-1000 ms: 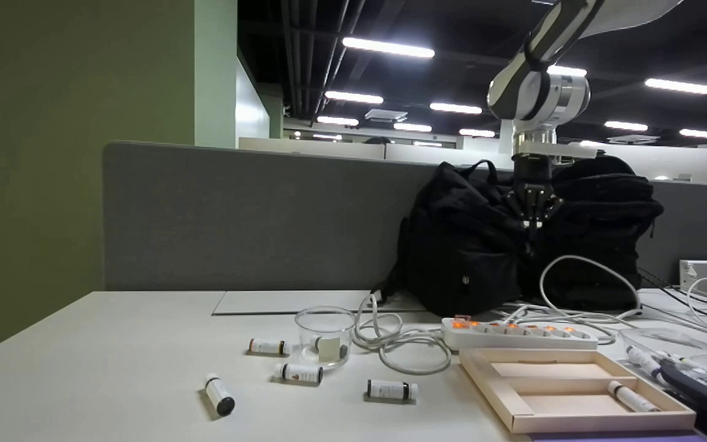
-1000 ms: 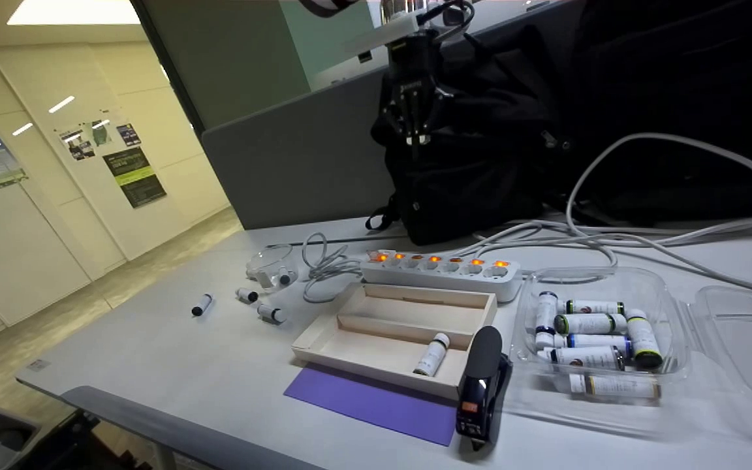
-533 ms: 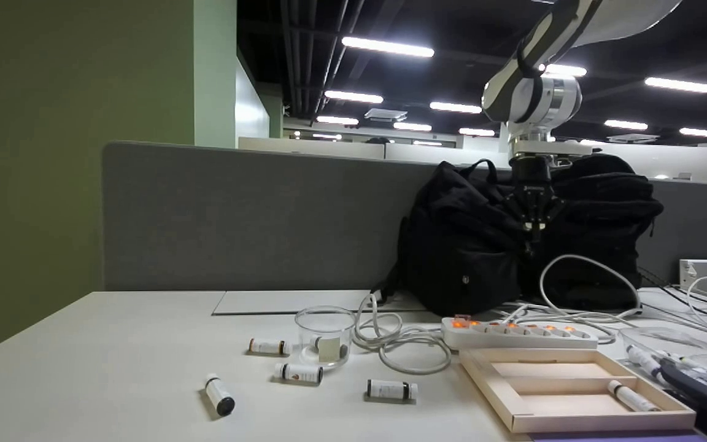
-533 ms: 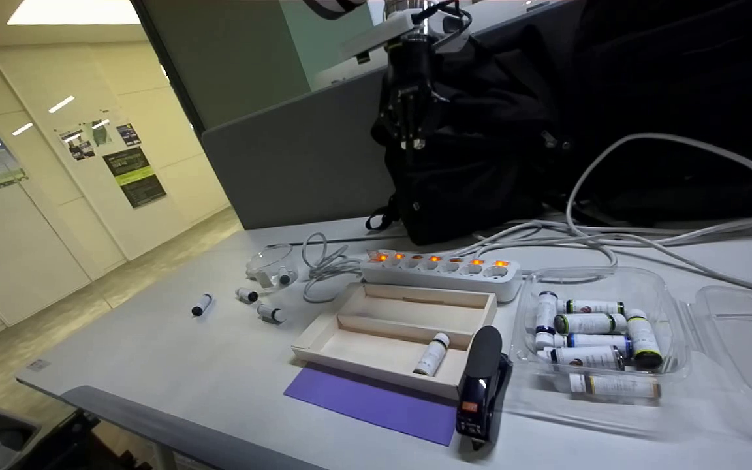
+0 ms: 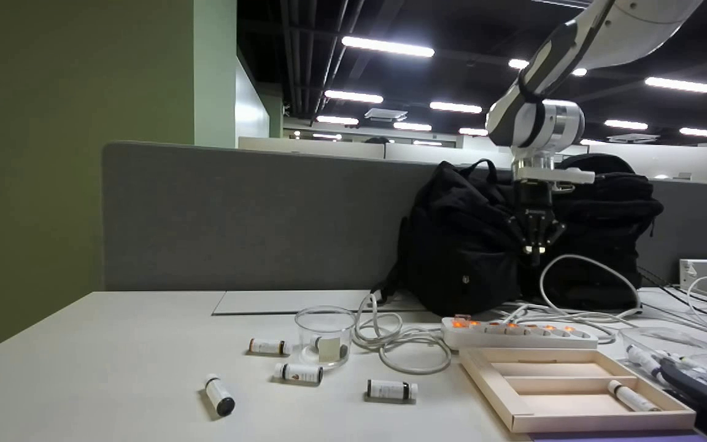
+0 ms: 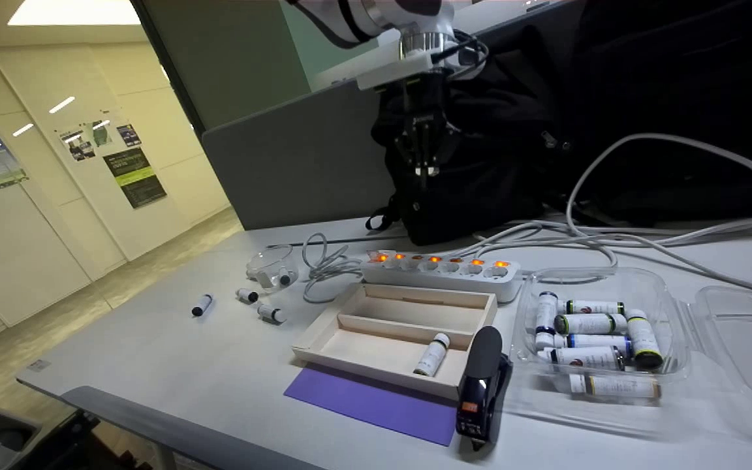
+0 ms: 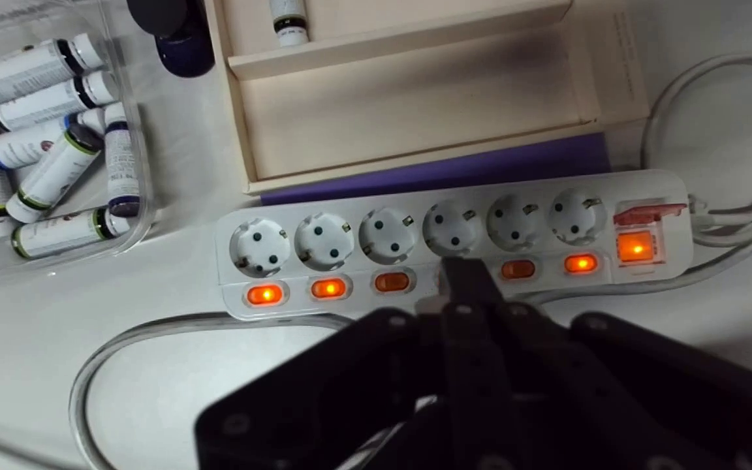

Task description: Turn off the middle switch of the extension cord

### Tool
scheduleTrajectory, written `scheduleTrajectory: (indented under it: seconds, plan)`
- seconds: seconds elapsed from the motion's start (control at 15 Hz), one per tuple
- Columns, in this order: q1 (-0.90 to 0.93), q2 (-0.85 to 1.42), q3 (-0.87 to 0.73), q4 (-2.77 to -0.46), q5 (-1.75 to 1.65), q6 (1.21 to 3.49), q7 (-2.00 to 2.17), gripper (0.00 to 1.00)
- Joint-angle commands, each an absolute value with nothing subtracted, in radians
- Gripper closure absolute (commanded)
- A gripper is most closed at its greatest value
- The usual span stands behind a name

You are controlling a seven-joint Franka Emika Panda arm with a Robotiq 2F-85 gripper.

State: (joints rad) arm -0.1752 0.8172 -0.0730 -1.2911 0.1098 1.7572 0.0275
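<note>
The extension cord is a long white power strip that lies on the table in both exterior views (image 5: 513,339) (image 6: 441,281) and in the wrist view (image 7: 418,251). Its sockets have orange switches beside them. In the wrist view several switches glow, such as the one at the left end (image 7: 265,294), and 2 are dark. The middle switch is mostly behind my fingertips there; it glows in an exterior view (image 6: 435,259). My gripper is shut and empty, pointing down above the strip, apart from it, in both exterior views (image 5: 535,258) (image 6: 424,177) and the wrist view (image 7: 470,271).
A pale wooden tray (image 6: 350,326) with a bottle lies in front of the strip. A black stapler (image 6: 484,385) and a clear box (image 6: 670,313) of bottles stand beside it. Black backpacks (image 5: 464,245) stand behind. White cable (image 5: 415,371) loops around. Loose bottles (image 5: 390,390) lie about.
My gripper has moved down toward the strip, mostly in the last half second, after a slight sideways shift. It stays shut. The strip and the other objects have not moved.
</note>
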Motion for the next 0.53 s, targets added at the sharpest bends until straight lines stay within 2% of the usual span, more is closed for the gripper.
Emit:
scheduleTrajectory:
  seconds: [0.0, 0.47]
  plan:
    - [-0.215, 0.862, -0.053, -1.294, 0.150, 1.819, -0.030, 1.00]
    - [-0.254, 0.942, -0.018, -1.282, 0.202, 1.806, -0.131, 1.00]
